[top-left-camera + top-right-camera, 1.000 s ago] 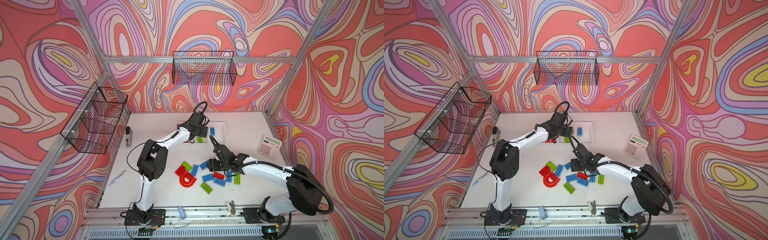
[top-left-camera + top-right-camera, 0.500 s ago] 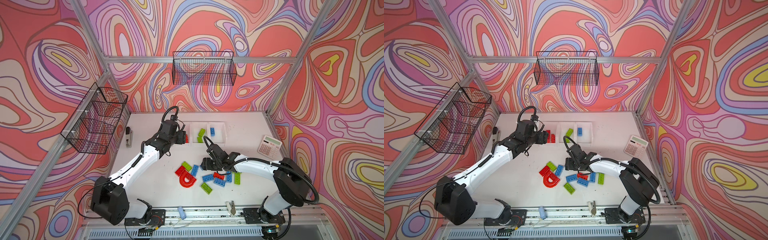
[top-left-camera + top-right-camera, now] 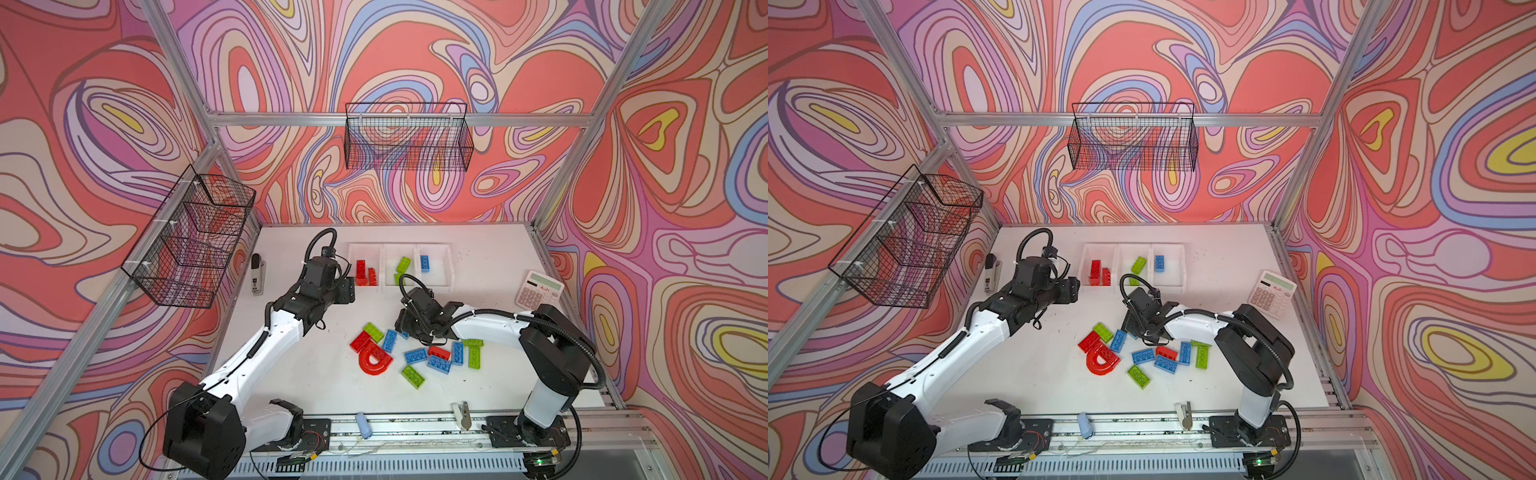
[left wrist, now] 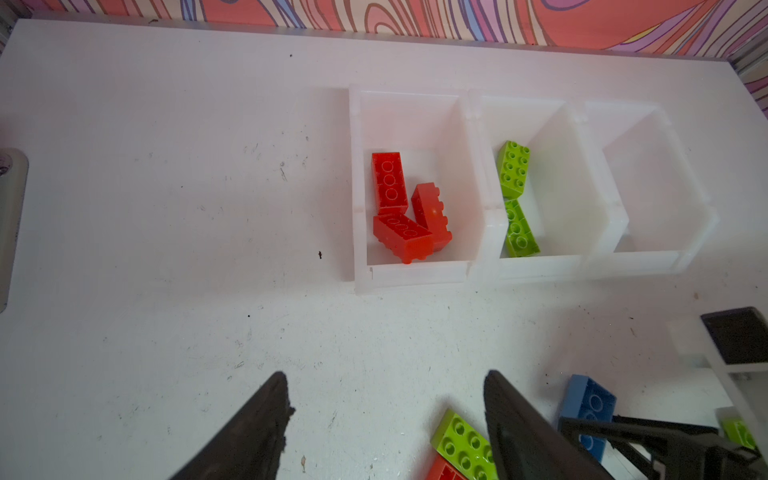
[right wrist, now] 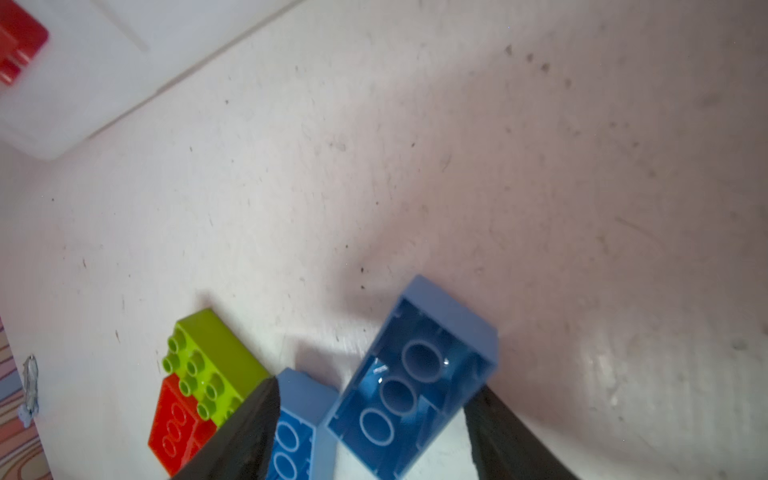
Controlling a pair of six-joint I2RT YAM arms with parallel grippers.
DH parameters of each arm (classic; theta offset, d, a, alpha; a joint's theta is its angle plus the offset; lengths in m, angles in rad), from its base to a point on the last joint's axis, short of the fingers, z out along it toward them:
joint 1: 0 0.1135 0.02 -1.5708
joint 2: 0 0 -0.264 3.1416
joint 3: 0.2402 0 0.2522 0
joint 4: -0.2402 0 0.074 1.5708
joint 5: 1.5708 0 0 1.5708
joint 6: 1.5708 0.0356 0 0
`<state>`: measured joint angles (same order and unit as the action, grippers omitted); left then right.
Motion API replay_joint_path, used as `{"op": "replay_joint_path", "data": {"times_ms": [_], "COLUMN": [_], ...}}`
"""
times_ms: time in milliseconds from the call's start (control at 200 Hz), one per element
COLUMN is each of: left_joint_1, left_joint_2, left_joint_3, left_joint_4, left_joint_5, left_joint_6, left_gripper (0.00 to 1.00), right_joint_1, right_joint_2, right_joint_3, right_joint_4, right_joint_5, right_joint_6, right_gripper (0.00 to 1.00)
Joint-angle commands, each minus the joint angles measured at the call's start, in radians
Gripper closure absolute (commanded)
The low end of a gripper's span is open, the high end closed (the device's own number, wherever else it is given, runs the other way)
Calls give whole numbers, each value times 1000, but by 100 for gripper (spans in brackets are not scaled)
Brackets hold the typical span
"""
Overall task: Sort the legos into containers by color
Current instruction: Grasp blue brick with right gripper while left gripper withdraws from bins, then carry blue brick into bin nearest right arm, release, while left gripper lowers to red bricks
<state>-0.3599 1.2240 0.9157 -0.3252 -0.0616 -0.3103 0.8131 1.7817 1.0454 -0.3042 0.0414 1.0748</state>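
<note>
The left arm reached forward, the left hand [image 4: 386,374] hovering spread and empty over the tabletop [image 3: 291,374] short of the three joined containers [image 4: 536,266], which held three red legos [image 4: 390,183], two green legos [image 4: 513,168] and one blue lego [image 3: 424,263]. The right arm bent low over the loose pile, the right hand [image 5: 376,386] spread astride an upturned blue brick [image 5: 415,365], not pinching it; one red arch [image 3: 372,365] lay nearby
</note>
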Motion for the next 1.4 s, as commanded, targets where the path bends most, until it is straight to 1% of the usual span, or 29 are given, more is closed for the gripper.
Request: {"op": "replay_joint_path", "data": {"times_ms": [0,75,140,275,346,441,576,671,791,816,886,1012,1102,1212,1392], "left_joint_1": [12,23,27,30,30,31,30,31,30,30,29,14,-34,-96,-157], "left_joint_2": [-26,-38,-44,-40,-40,-42,-76,-105,-129,-136,-161,-206,-239,-283,-300], "left_joint_3": [-27,-39,-44,-43,-42,-42,-66,-90,-112,-119,-141,-188,-223,-271,-313], "left_joint_4": [-10,-7,-6,-7,-7,-22,-38,-43,-80,-87,-103,-126,-140,-133,-147], "left_joint_5": [20,29,37,49,56,60,65,76,99,101,113,135,112,84,57], "left_joint_6": [-12,-15,-19,-21,-23,-21,-19,-21,-32,-39,-63,-122,-128,-136,-159], "left_gripper": [24,24,24,24,24,25,26,27,28,28,29,29,31,30,30], "right_joint_1": [5,14,33,53,55,56,53,43,2,-8,-56,-160,-236,-292,-359], "right_joint_2": [55,99,131,162,160,143,93,45,-15,-49,-90,-129,-90,23,130], "right_joint_3": [62,113,160,189,188,180,189,196,192,191,193,208,270,385,464], "right_joint_4": [-88,-150,-218,-257,-263,-269,-300,-317,-314,-313,-309,-277,-271,-306,-242], "right_joint_5": [103,146,197,241,249,256,311,356,374,378,382,351,296,274,211], "right_joint_6": [55,20,-5,-13,-15,-23,-57,-82,-134,-151,-201,-316,-414,-511,-573], "right_gripper": [27,30,36,45,50,59,66,68,69,69,70,70,70,68,68]}}
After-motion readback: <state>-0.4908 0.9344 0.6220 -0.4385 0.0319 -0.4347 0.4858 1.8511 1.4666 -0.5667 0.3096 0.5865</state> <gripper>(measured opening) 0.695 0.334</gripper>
